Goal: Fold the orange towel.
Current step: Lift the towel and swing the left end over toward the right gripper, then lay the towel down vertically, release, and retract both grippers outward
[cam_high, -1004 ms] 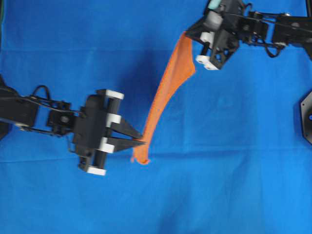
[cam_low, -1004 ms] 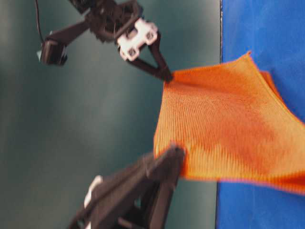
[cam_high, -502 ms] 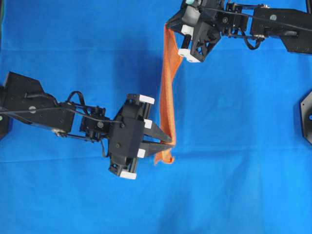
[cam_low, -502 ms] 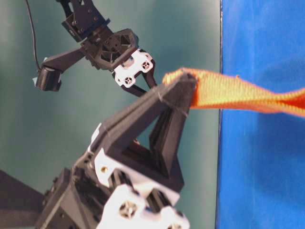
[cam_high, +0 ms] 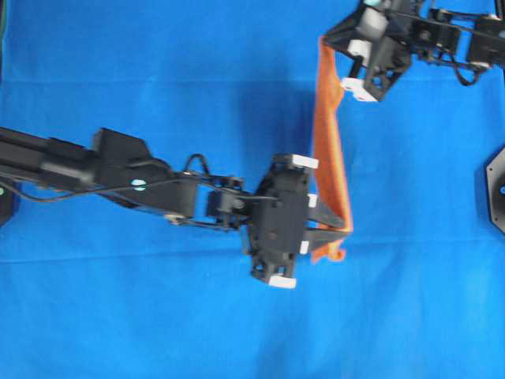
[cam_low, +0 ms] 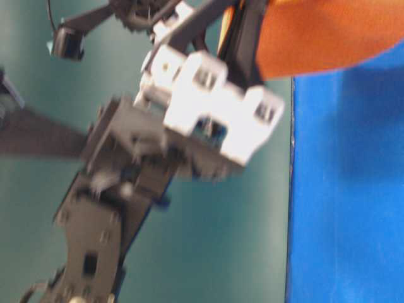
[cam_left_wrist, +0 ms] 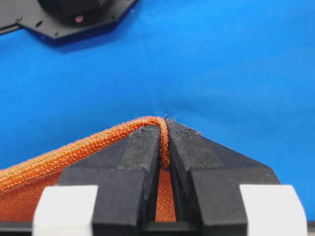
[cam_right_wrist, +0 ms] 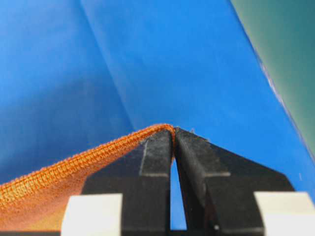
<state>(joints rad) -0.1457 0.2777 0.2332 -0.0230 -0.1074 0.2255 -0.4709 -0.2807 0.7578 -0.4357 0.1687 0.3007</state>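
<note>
Holding my view on the overhead camera, I see the thin bright orange terry towel [cam_high: 329,150] lifted off the blue cloth-covered table [cam_high: 158,332] and stretched as a narrow, edge-on band between my two arms. It runs from the upper right of that view down to just right of centre, with a small tail of cloth poking out below the lower pinch point.

My left gripper [cam_high: 339,233], black with white end blocks, reaches in from the left edge on a long outstretched arm. Its jaws are pressed together on the lower corner of the towel. On the left wrist camera I can see the stitched orange hem curl over and drop into the slit between the two black fingers [cam_left_wrist: 142,157], which have it pinched tight, the rest of the cloth trailing off to the lower left.

My right gripper [cam_high: 331,47] sits at the top right of the overhead view, clamped on the upper corner. Its wrist camera shows the hem ending right at the fingertips [cam_right_wrist: 158,147], closed on it with only a sliver of gap further back.

From table level the picture is blurred; the left arm's wrist fills it and the towel [cam_low: 322,35] shows at the top right.

A black mounting plate [cam_high: 495,189] lies at the table's right edge.
</note>
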